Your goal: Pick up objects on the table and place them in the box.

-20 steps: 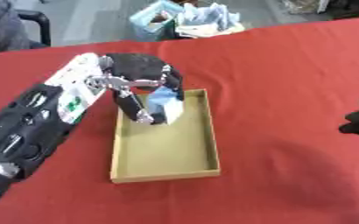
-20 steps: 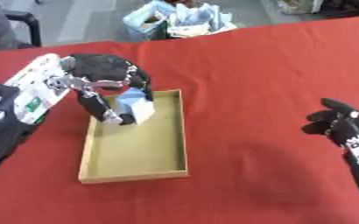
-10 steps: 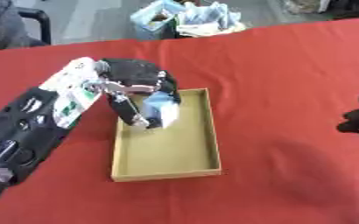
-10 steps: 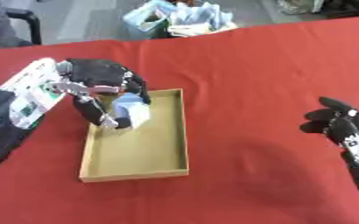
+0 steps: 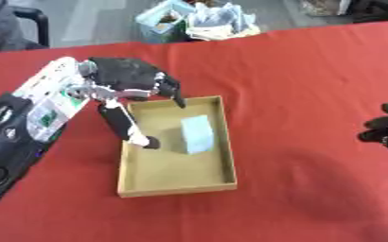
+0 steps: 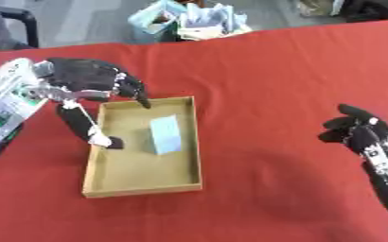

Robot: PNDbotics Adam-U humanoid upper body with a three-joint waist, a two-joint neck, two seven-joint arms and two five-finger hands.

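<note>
Left eye view: red table (image 5: 313,85)

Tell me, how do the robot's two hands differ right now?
The left hand hangs over the box's far left corner, fingers spread open above the pale blue block lying inside; the right hand sits far off at the right edge, over bare red cloth. The left arm shows white and silver parts; the right shows some too. Both hands are dark and hold nothing.
</note>
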